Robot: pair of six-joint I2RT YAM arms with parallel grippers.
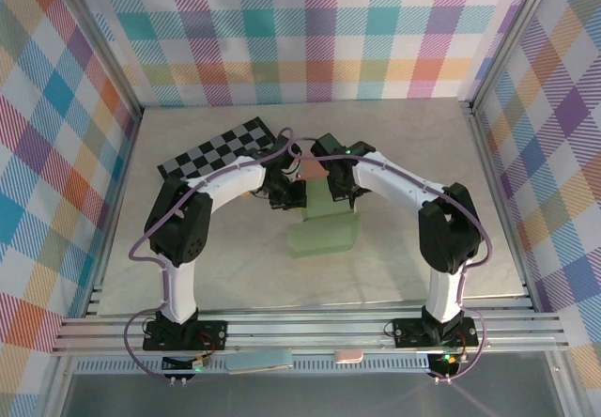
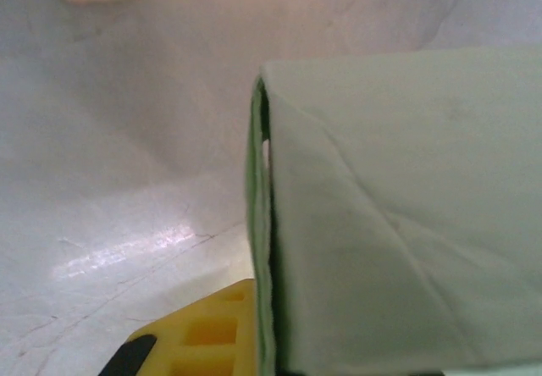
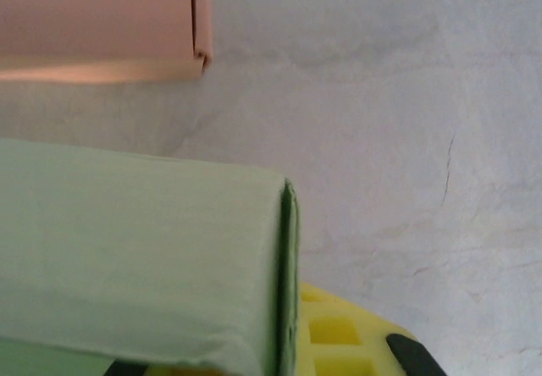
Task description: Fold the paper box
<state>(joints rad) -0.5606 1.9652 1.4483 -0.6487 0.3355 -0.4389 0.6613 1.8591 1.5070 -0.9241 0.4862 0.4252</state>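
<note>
- Top external view: the pale green paper box [image 1: 324,222] lies near the middle of the table [image 1: 235,271], partly folded, its long side running away from the arm bases and its wider, rounded end nearest them.
- Its far end sits between the two wrists, which meet over it from either side.
- The left gripper [image 1: 285,194] comes in from the left and touches the box's far left edge. In the left wrist view a doubled green flap with a sharp folded edge lies across a yellow finger [image 2: 207,335] and hides the rest of the jaws. The jaws are slightly apart at that flap.
- The right gripper [image 1: 341,190] comes in from the right at the box's far right edge. In the right wrist view a folded green panel with a thin dark seam along its end covers most of the yellow finger [image 3: 340,332] beneath it. These jaws are closed down on the paper.
- Just beyond the green box, between the two wrists, lies a pink carton [image 1: 310,167]; whether it touches the green paper cannot be made out.
- Farther back and to the left, a black-and-white checkerboard sheet [image 1: 223,151] lies flat on the table, tilted at an angle.
- Plaid-patterned walls [image 1: 310,32] in many colours close in the table on three sides.
</note>
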